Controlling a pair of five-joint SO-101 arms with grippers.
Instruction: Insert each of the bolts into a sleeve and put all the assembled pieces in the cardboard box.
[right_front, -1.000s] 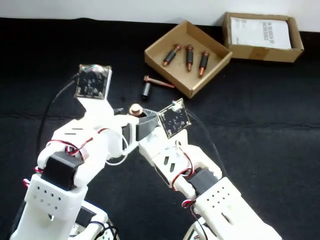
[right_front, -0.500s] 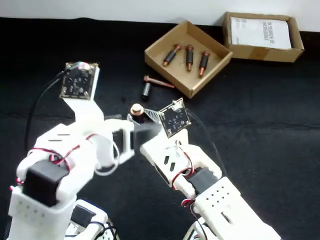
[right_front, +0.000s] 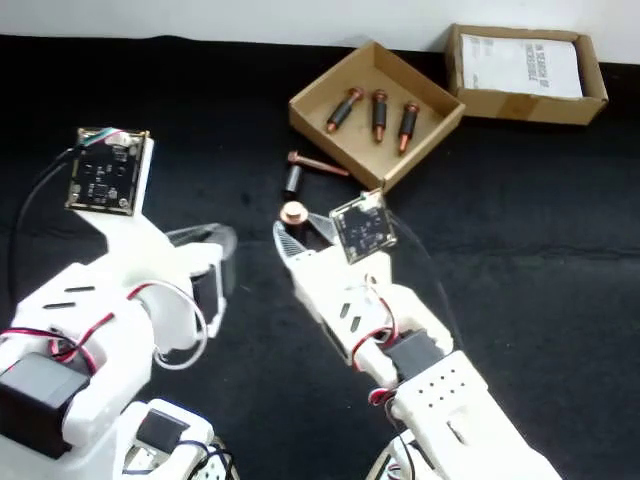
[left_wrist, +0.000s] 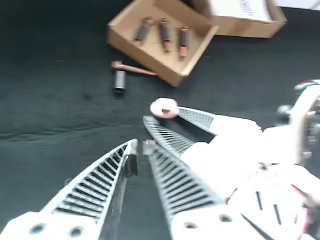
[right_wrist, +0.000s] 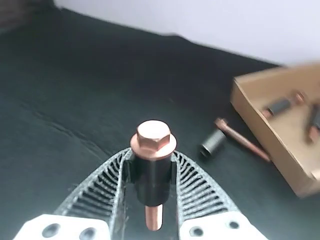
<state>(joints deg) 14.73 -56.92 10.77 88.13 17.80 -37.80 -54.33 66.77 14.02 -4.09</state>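
While upright, bolt (right_wrist: 153, 141) in end effector (right_wrist: 151, 160)

the left pincer (right_front: 212, 240) has pulled back to the left, away from the sleeved bolt (right_front: 293, 213). the right pincer (right_front: 297, 228), alone clamping that piece, has carried it nearer the cardboard box (right_front: 330, 140).
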